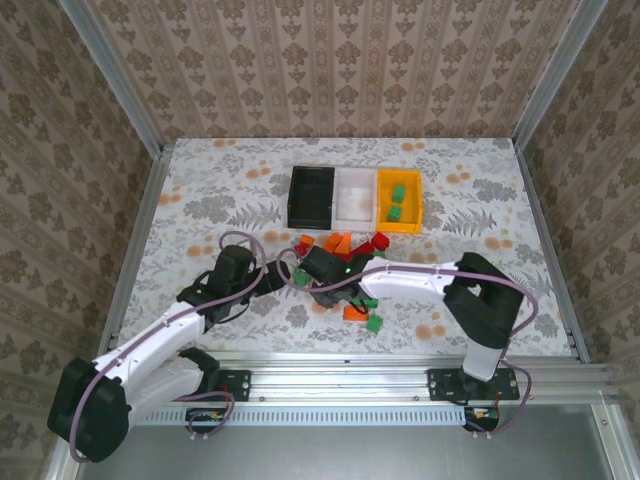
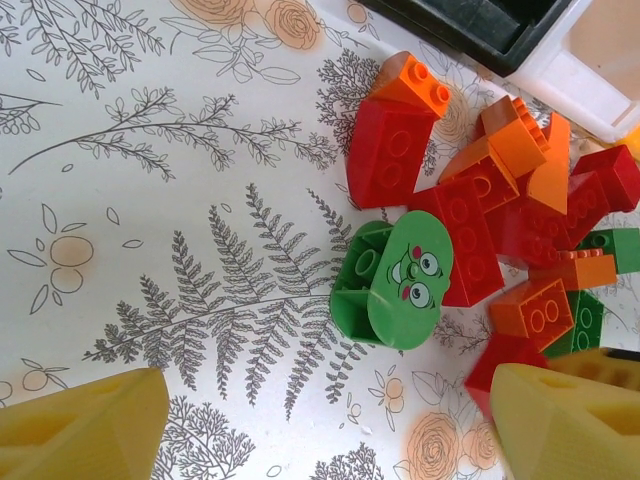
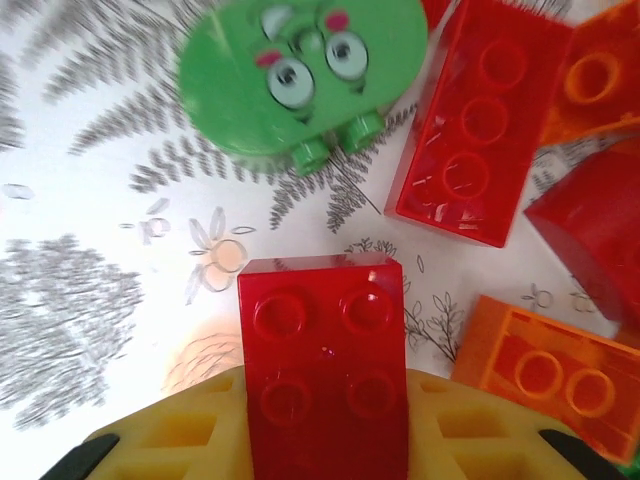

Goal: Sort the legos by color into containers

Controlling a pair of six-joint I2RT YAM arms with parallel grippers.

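My right gripper (image 3: 325,415) is shut on a red lego (image 3: 325,360), its yellow fingers pressed on both sides of the brick just above the tablecloth. Ahead of it lie a green oval lego with a face (image 3: 300,75), a long red brick (image 3: 475,130) and an orange brick (image 3: 550,375). The left gripper (image 2: 330,440) stands open over bare cloth, short of the same green face piece (image 2: 405,280) and the pile of red and orange legos (image 2: 500,200). From above, both grippers (image 1: 275,280) (image 1: 325,268) meet at the pile (image 1: 340,245). Black (image 1: 293,196), white (image 1: 356,195) and yellow (image 1: 416,205) containers stand in a row behind.
Two green bricks (image 1: 397,200) lie in the yellow bin. A few orange and green bricks (image 1: 362,315) lie near the table's front edge under the right arm. A metal frame borders the table at the left, right and front.
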